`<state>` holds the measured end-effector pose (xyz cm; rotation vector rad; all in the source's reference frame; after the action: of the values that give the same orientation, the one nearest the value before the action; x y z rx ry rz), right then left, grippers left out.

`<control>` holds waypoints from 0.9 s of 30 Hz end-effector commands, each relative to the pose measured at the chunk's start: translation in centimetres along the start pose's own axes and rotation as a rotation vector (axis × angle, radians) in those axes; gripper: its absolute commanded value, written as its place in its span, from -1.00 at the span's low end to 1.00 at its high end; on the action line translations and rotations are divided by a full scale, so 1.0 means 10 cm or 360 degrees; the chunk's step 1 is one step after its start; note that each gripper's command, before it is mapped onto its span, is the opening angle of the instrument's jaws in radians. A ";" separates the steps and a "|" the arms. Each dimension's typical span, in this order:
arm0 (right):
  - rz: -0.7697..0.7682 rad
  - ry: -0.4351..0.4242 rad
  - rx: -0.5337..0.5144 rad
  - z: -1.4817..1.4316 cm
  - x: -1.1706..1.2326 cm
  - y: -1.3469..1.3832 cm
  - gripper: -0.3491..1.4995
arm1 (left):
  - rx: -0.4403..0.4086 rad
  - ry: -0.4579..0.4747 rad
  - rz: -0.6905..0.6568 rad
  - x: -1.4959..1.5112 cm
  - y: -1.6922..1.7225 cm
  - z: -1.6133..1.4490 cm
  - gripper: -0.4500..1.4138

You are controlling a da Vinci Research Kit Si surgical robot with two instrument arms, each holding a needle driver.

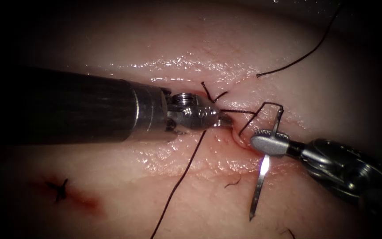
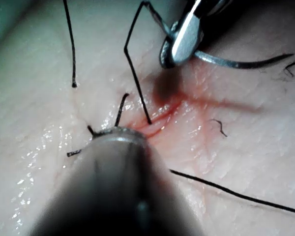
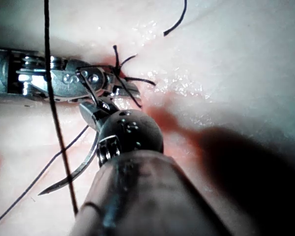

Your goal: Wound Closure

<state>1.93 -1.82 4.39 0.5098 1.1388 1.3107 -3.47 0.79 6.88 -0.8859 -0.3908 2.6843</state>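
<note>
Steel needle (image 1: 261, 175) stands near-vertical off the tissue (image 1: 124, 177), point down, right hand (image 1: 268, 144) clamping its upper curve; left hand (image 1: 224, 119) unclear

i see pale pink tissue (image 1: 164, 40) streaked with red fluid (image 1: 89, 201) beside my silver left tool (image 1: 219, 119); the silver-grey needle (image 1: 261, 177) crosses the grey right tool (image 1: 268, 144), and dark thread (image 1: 177, 190) trails below my left tool.
</note>
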 end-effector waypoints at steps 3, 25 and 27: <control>-0.0031 0.0006 -0.0008 0.011 -0.005 -0.001 -1.00 | -0.0024 -0.0083 0.0034 -0.002 -0.004 0.013 -0.80; -0.0403 0.0223 -0.0124 0.028 0.010 0.030 -1.00 | -0.0545 -0.0714 0.0408 -0.007 0.036 0.025 -0.26; -0.0458 0.0266 -0.0145 0.030 0.010 0.032 -1.00 | -0.0554 -0.0708 0.0414 -0.007 0.036 0.026 -0.12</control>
<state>1.96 -1.54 4.70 0.1405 1.2349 1.1542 -3.58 0.39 6.95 -0.4282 -0.9204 3.1125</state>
